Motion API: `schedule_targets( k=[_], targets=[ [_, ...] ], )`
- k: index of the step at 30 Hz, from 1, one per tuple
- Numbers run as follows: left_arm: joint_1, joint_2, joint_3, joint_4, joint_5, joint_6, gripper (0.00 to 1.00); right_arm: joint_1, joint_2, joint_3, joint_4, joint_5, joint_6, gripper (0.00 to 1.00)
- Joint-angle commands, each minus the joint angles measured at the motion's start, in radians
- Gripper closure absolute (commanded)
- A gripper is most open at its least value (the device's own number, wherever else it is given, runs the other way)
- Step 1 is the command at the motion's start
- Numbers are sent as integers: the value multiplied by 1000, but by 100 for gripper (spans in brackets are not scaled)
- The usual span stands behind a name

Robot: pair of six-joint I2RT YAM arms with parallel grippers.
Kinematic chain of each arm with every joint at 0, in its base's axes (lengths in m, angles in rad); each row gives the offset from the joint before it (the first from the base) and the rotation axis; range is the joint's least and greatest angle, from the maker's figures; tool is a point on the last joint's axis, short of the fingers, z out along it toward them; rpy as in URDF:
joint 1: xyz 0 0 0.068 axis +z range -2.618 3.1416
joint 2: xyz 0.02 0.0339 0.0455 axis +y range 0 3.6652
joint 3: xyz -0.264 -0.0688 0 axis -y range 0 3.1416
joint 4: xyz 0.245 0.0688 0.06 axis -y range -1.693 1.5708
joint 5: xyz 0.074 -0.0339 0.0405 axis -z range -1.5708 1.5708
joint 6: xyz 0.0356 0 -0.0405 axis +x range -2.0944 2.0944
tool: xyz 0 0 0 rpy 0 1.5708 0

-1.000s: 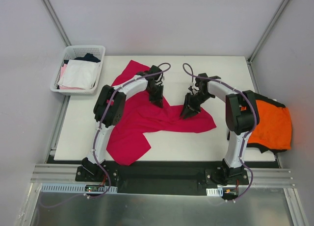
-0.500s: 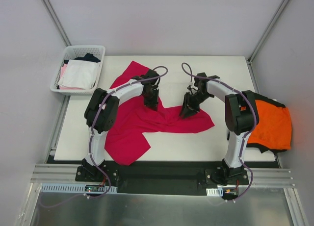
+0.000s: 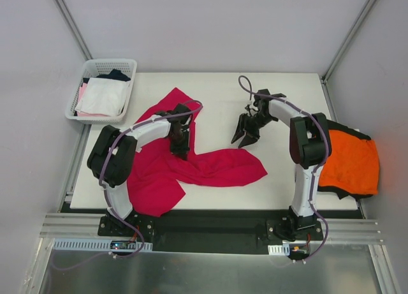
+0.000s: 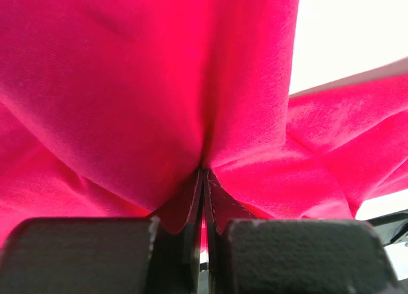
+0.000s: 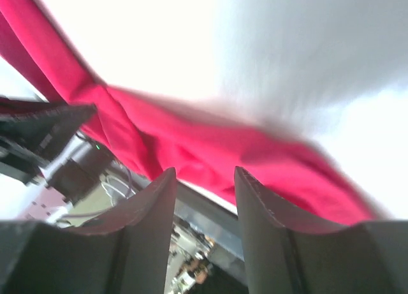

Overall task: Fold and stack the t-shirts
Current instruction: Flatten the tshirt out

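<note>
The white table [image 3: 287, 90] is seen from above, with the two arms bolted at its near edge. The crimson t-shirt [image 3: 217, 169] is spread in a crumpled, uneven shape over the left and middle of the table. One part is stretched toward the far left corner, another reaches the near edge on the left, and a third is drawn out to the right across the middle. At the table's right edge the orange t-shirt [image 3: 350, 163] is draped beside the right arm's upright link. It is laid on the black t-shirt [image 3: 338, 192], of which only dark borders are shown. A white mesh basket [image 3: 108, 66] is set on the far left corner. It is filled with a folded white garment [image 3: 102, 96], a pink one [image 3: 81, 93] at its left side and something dark at the back.

The left gripper [image 3: 180, 144] is lowered onto the crimson cloth near its middle. In the left wrist view its jaws are clenched tight on a pinched ridge of that fabric [image 4: 159, 102], which is gathered into folds around the grip point [image 4: 204, 179].

The right gripper [image 3: 244, 133] is held just beyond the shirt's far edge, over bare table. Its fingers [image 5: 268, 230] are parted and nothing is gripped between them; the red cloth [image 5: 210, 147] is seen past them.
</note>
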Motion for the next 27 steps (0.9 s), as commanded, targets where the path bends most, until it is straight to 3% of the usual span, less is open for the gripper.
schedule_targets(
  k=[1, 6, 15, 27],
  targets=[
    [5, 12, 64, -23, -2, 3, 98, -84, 36, 80, -15, 3, -9, 54],
    [6, 67, 148, -28, 36, 2, 97, -113, 45, 52, -24, 26, -57, 54],
    [55, 52, 139, -44, 73, 36, 97, -124, -10, -101, 57, -9, -45, 54],
    [81, 70, 171, -57, 92, 42, 97, 37, 39, -98, 149, -67, 63, 55]
  ],
)
